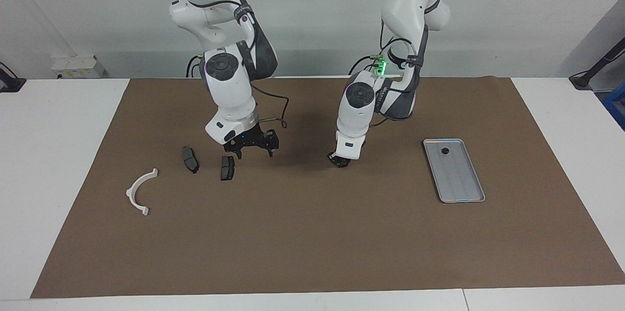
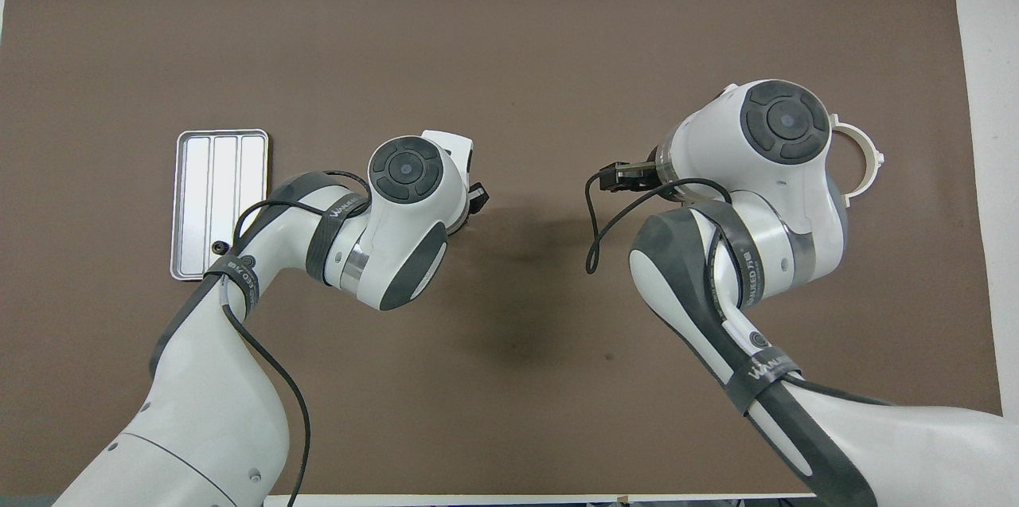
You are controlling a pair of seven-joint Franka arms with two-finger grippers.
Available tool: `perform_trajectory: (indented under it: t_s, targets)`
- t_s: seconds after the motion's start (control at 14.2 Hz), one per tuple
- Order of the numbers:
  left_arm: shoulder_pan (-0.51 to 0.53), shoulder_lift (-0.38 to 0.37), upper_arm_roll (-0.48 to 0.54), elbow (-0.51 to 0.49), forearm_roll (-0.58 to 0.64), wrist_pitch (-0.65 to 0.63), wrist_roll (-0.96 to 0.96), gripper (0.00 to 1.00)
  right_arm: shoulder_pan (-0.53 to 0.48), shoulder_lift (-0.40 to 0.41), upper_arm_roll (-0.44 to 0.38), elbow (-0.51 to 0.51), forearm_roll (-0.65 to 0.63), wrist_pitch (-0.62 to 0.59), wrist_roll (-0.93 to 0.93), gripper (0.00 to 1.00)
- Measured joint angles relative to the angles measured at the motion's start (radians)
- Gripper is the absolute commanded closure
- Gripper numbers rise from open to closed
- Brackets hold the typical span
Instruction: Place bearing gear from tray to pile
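A brown mat (image 1: pixel 322 233) covers the white table (image 1: pixel 53 155), boxes (image 1: pixel 78 66) at its edge

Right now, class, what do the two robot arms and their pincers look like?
Both arms are glossy white with rounded dark grey joint caps and dark bands bearing pale lettering. Thin black cables loop along each. The left pincer and the right pincer are small and black.

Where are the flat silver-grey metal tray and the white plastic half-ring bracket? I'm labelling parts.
Flat silver-grey metal tray (image 1: pixel 458 181): facing view, bare ridged floor.
White plastic half-ring bracket (image 1: pixel 135 187): facing view, middle of its arc.
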Motion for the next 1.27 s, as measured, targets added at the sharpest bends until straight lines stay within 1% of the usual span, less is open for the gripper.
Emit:
perform_trajectory:
  t_s: [0.07, 0.14, 0.28, 0.35, 0.42, 0.49, 0.56, 0.63, 0.77, 0.84, 0.91, 0.99, 1.06, 1.13, 1.2, 1.27]
  targets:
    - [-0.001, -0.002, 0.0, -0.005, 0.0, 0.007, 0.0, 0.04, -0.003, 0.0, 0.0, 0.0, 0.0, 0.0, -0.004, 0.0]
    - [-0.001, -0.003, 0.0, -0.007, 0.0, 0.009, 0.0, 0.0, -0.002, 0.0, 0.001, 0.001, 0.0, 0.0, -0.004, 0.0]
    - [-0.001, -0.004, 0.001, -0.007, 0.0, -0.009, 0.0, 0.0, -0.001, 0.0, 0.002, 0.001, 0.0, 0.001, -0.004, 0.0]
    - [-0.001, -0.009, 0.002, -0.004, 0.001, -0.047, 0.004, 0.0, -0.001, 0.0, 0.002, 0.001, 0.0, 0.001, -0.004, 0.0]
    - [0.002, -0.028, 0.008, -0.005, 0.005, -0.098, 0.034, 0.0, -0.001, 0.0, 0.002, 0.001, 0.0, 0.003, -0.004, 0.0]
    - [0.019, -0.069, 0.017, -0.018, 0.008, -0.142, 0.106, 0.0, 0.001, 0.001, 0.002, 0.002, 0.0, 0.008, 0.004, 0.0]
    - [0.064, -0.135, 0.024, -0.052, 0.011, -0.175, 0.21, 0.0, 0.007, 0.004, 0.003, 0.002, 0.0, 0.016, 0.043, 0.0]
    - [0.132, -0.213, 0.027, -0.103, 0.013, -0.199, 0.331, 0.0, 0.017, 0.01, 0.005, 0.003, 0.0, 0.027, 0.105, 0.0]
    - [0.296, -0.342, 0.034, -0.209, 0.014, -0.225, 0.602, 0.0, 0.079, 0.038, 0.009, 0.029, 0.001, 0.036, 0.268, 0.0]
    - [0.38, -0.373, 0.036, -0.244, 0.014, -0.225, 0.737, 0.0, 0.117, 0.057, 0.011, 0.055, 0.001, 0.036, 0.36, 0.0]
    - [0.455, -0.383, 0.037, -0.26, 0.014, -0.219, 0.847, 0.0, 0.147, 0.076, 0.012, 0.084, 0.001, 0.036, 0.429, 0.0]
    - [0.519, -0.382, 0.037, -0.27, 0.014, -0.198, 0.93, 0.04, 0.176, 0.099, 0.013, 0.116, 0.001, 0.03, 0.488, 0.0]
    - [0.567, -0.38, 0.037, -0.289, 0.014, -0.158, 0.979, 0.13, 0.207, 0.131, 0.012, 0.155, -0.001, 0.015, 0.547, 0.0]
    - [0.589, -0.376, 0.037, -0.316, 0.014, -0.106, 1.002, 0.2, 0.24, 0.172, 0.012, 0.201, -0.013, -0.004, 0.601, 0.0]
    - [0.593, -0.365, 0.035, -0.346, 0.014, -0.053, 1.014, 0.32, 0.275, 0.222, 0.012, 0.257, -0.05, -0.031, 0.652, 0.0]
    - [0.593, -0.346, 0.032, -0.368, 0.014, -0.01, 1.021, 0.4, 0.309, 0.273, 0.013, 0.313, -0.085, -0.06, 0.694, 0.0]
